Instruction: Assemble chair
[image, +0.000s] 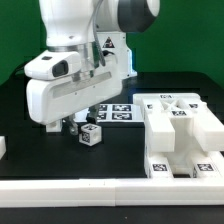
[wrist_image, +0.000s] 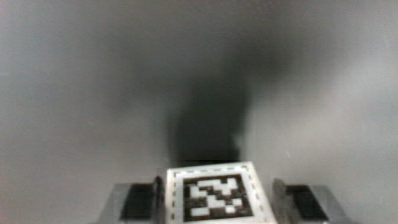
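In the wrist view a small white cube (wrist_image: 217, 194) with a black-and-white tag on top sits between my gripper's (wrist_image: 219, 203) two dark fingers (wrist_image: 150, 200), which lie close against its sides. In the exterior view the gripper (image: 72, 124) is down at the black table, at the exterior view's left of centre. A small tagged cube (image: 91, 135) shows just to the right of the fingers; I cannot tell whether it is the held one. The big white chair pieces (image: 176, 128) with several tags lie at the right.
The marker board (image: 117, 110) lies flat behind the gripper. The white robot base stands behind the arm. A long plain white rail (image: 110, 194) runs along the front edge. A small white piece (image: 3, 147) shows at the far left edge.
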